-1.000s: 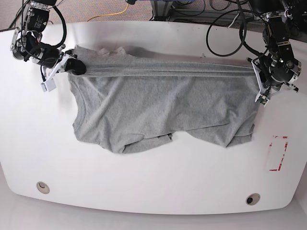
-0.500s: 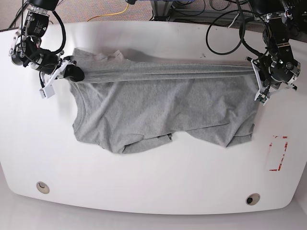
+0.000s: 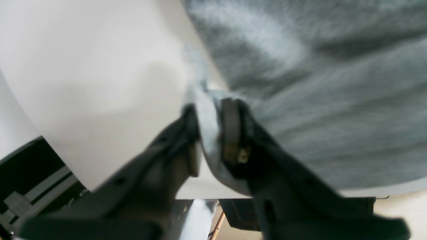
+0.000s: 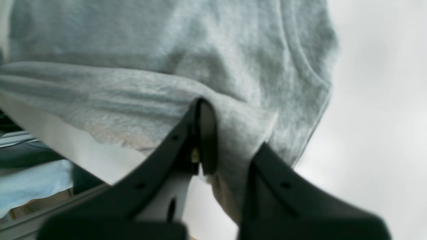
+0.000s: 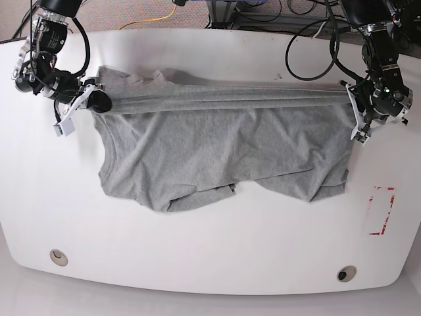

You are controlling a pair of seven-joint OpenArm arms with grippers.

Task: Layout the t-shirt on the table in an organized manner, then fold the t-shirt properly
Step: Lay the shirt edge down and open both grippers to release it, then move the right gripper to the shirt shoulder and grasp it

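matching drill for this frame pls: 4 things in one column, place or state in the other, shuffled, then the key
Things:
1. t-shirt
2. right gripper
3. red tape rectangle
4. yellow cable

Places or states:
A. on the floor beyond the table's far edge
B. stretched between both arms, its lower part rumpled on the table
C. clamped on the shirt's edge, left side of the base view
D. on the tabletop, right side of the base view

Pairs: 1-B, 2-C, 3-D, 4-A
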